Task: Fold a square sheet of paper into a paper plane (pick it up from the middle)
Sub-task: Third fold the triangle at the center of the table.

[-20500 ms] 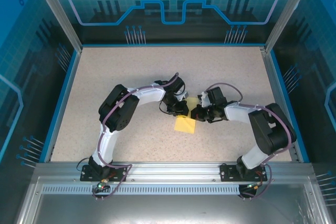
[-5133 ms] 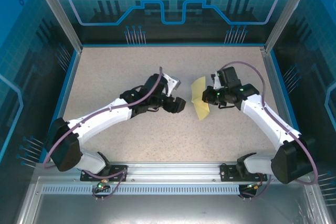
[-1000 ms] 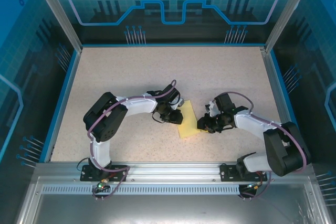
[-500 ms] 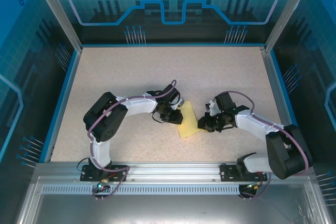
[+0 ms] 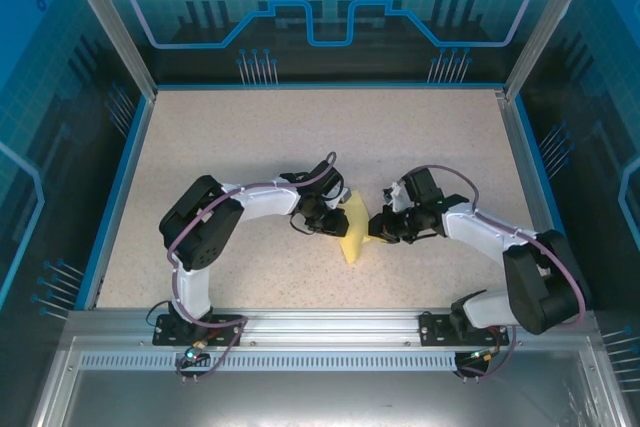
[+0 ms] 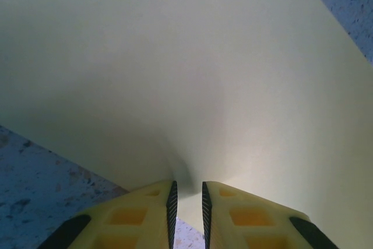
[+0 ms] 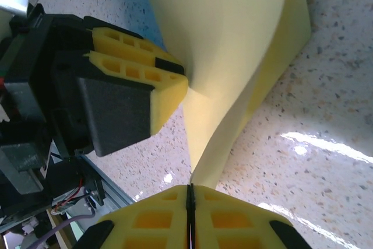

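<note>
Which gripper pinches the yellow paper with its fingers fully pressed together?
The right gripper; the left gripper shows a narrow gap around the paper.

The paper [image 5: 352, 230] is plain pale yellow with no print, shading to a duller olive yellow where it curves out of the light. The table [image 5: 300, 137] is beige with fine dark speckles, edged by a bright blue rim [image 5: 320, 86]. The left arm [image 5: 255, 202] and right arm [image 5: 480, 232] are white with black joints, and purple cables [image 5: 437, 169] run along them. The left gripper [image 6: 186, 189] and right gripper [image 7: 189, 193] have bright yellow fingers with black ribbed pads, set on black bodies. The walls [image 5: 60, 147] are translucent blue, printed with lighter cyan circuit lines and a fine grid. The front rail [image 5: 330, 332] is silver-grey.
</note>
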Action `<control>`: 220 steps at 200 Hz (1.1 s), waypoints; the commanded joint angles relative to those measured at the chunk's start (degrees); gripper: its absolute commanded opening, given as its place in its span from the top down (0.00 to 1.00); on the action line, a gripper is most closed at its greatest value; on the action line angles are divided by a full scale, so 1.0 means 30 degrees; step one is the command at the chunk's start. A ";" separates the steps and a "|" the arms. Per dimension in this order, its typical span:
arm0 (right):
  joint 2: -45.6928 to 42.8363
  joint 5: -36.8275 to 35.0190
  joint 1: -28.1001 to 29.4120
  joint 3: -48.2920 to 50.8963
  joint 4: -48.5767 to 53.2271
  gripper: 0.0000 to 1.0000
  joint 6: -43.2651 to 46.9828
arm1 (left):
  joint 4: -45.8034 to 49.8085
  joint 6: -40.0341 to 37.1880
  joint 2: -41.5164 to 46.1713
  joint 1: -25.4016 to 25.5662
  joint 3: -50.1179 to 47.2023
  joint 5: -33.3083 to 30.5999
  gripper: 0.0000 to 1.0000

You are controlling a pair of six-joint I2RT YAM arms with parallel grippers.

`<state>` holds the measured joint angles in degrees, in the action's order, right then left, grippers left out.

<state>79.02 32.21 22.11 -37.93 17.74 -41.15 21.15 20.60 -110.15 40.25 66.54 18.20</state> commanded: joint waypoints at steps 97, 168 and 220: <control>0.3516 -0.0214 0.1128 -0.1694 -0.2235 0.91 -0.0701 | -0.0346 0.0048 0.1222 -0.0407 0.0297 0.1547 0.78; 0.5116 -0.0453 0.1286 -0.2150 -0.2774 0.90 -0.0757 | 0.0147 -0.0344 0.1597 -0.1374 0.0527 0.1501 0.77; 0.5808 -0.0601 0.1529 -0.2385 -0.3012 0.90 -0.0942 | -0.0193 -0.0695 0.0572 -0.2071 0.0994 0.1347 0.77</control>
<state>95.29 30.68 25.61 -43.33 9.67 -43.55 20.69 20.40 -106.56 35.16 67.42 21.47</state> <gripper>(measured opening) 0.100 0.227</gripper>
